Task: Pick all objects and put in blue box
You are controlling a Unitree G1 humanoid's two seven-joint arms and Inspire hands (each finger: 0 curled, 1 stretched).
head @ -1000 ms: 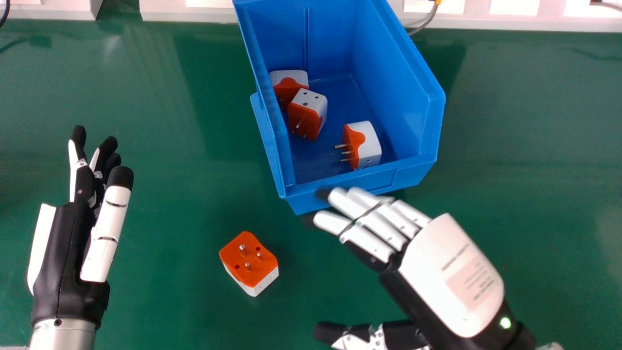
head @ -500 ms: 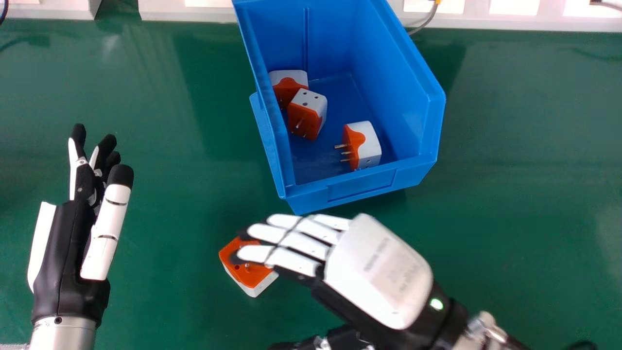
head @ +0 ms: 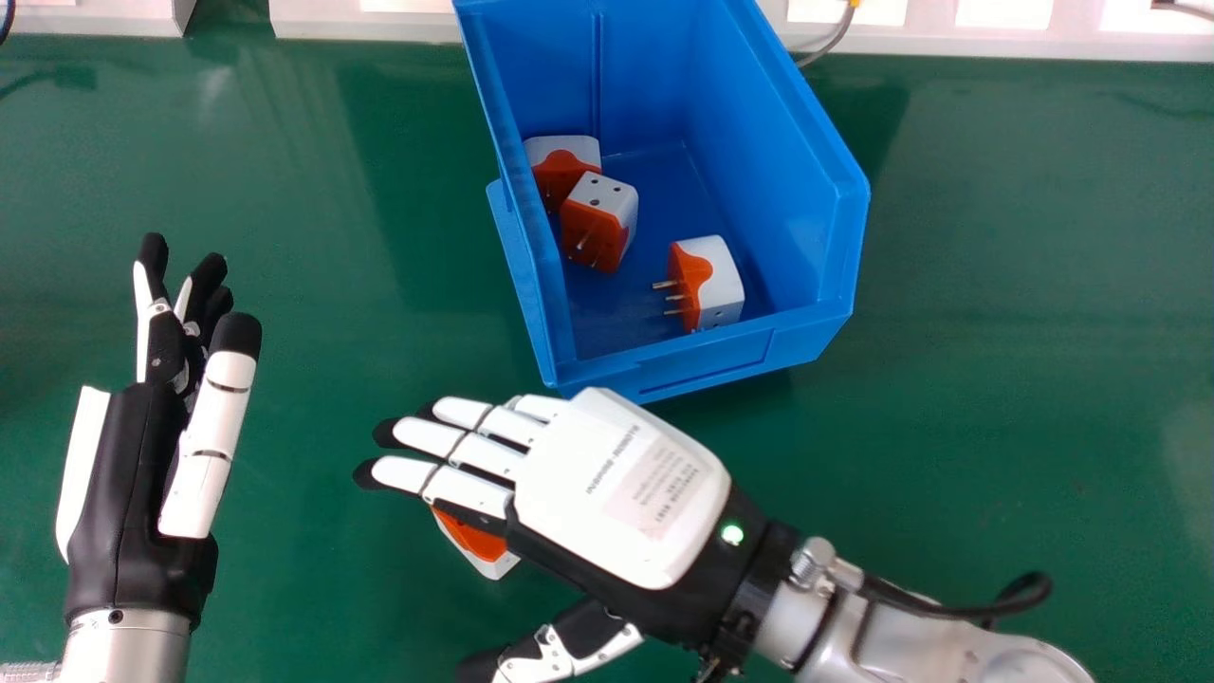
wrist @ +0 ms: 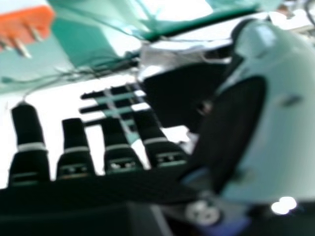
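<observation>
Three plugs [head: 599,228] sit in the box [head: 707,368], past the right hand's [head: 607,503] fingers; one loose plug [head: 482,547] is left on the table [head: 322,379], partly hidden beneath the base of those fingers. So, mostly done: one pick and one drop to go, as far as shows. Right fingers are long and straight, thumb wide of them, nothing held (contact with the plug: can't tell). The left hand [head: 133,484] idles beyond the right fingertips, its own fingers loosely extended. Writing: printed label [head: 664,484] on the right hand's back, behind the fingers.
</observation>
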